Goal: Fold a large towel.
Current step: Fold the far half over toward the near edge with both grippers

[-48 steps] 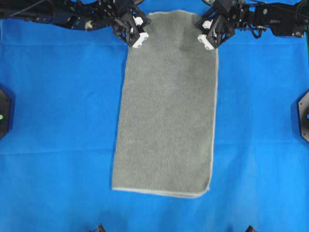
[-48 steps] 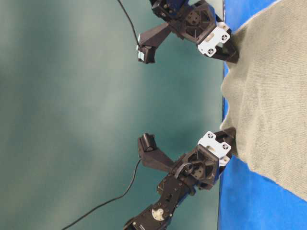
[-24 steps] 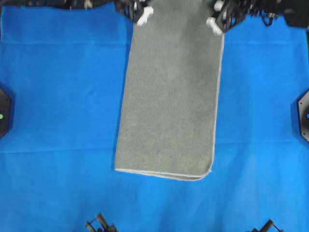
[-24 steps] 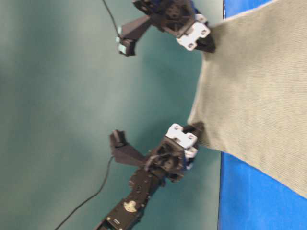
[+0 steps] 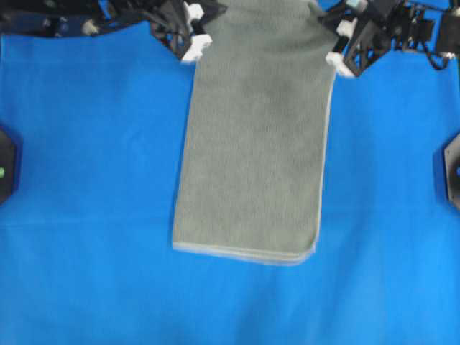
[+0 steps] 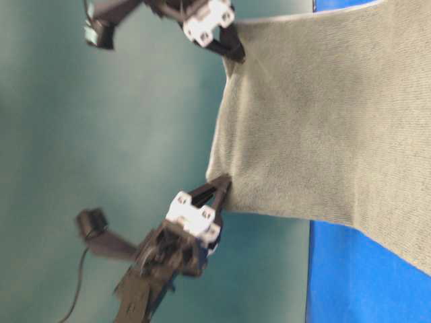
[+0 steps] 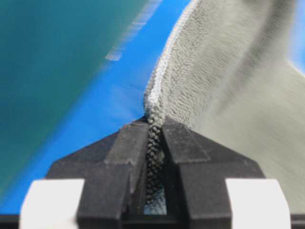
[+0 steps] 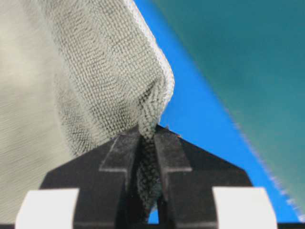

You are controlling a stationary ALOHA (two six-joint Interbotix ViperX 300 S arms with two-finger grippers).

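Towel (image 5: 255, 144): grey-green terry cloth with a pale stitched hem, lying lengthwise on the blue sheet (image 5: 86, 180) in the overhead view, running from 12 o'clock down toward 6 o'clock, its lower hemmed edge resting flat on the sheet below centre. The upper end is raised off the surface; in the table-level view the cloth (image 6: 323, 121) hangs stretched between the two grippers, sagging slightly along the edge between them. Left gripper (image 5: 195, 44): at the upper left corner of the towel, about 11 o'clock, jaws clamped narrowly on the hemmed corner, as the left wrist view shows cloth pinched between the fingers (image 7: 133, 152). Right gripper (image 5: 338, 54): at the upper right corner, about 1 o'clock, jaws likewise pinched tight on a bunched fold of towel (image 8: 147, 119). Black mounts (image 5: 451, 176) sit at 3 and 9 o'clock on the sheet edges.
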